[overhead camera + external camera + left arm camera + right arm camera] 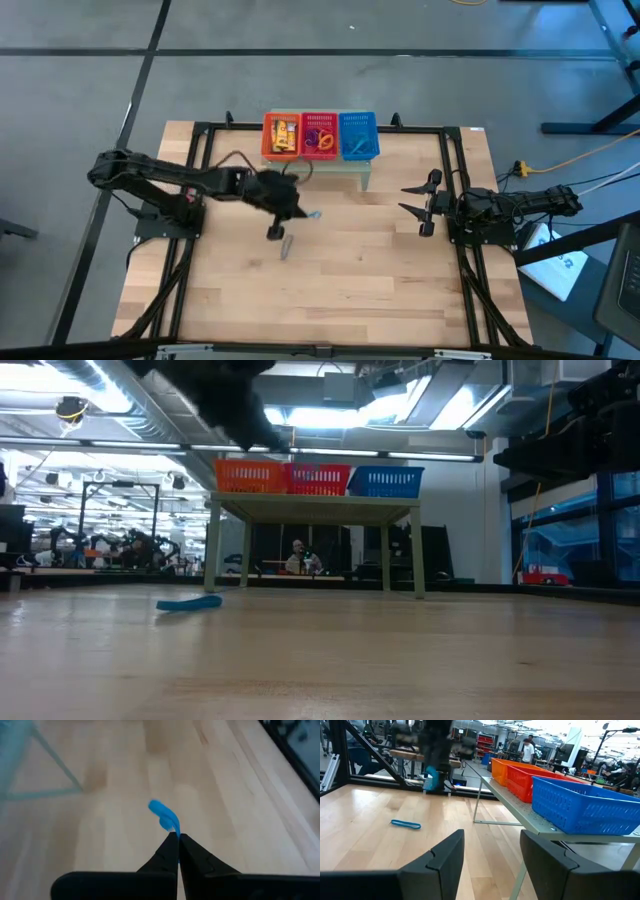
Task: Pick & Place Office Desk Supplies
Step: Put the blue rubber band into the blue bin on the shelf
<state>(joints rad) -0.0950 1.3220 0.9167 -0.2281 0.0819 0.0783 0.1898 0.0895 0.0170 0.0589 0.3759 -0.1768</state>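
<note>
My left gripper is shut on a thin blue loop and stands above the middle of the table, in front of the baskets; the high view shows the loop at its tip. A second blue loop lies flat on the wood below, also seen from the right wrist. My right gripper waits open at the table's right side, with nothing between its fingers. The orange, red and blue baskets hold small items. My left gripper pinches one end of the blue loop between the free ends of its two fingers. The fingers slant downward, coming from the table's left. The rest of the loop sticks out past the fingertips, lifted clear of the table.
The three mesh baskets stand side by side on a small raised stand at the table's far edge, with legs reaching the wood. A black frame runs along the table's sides. Bare wood spreads toward the near edge.
</note>
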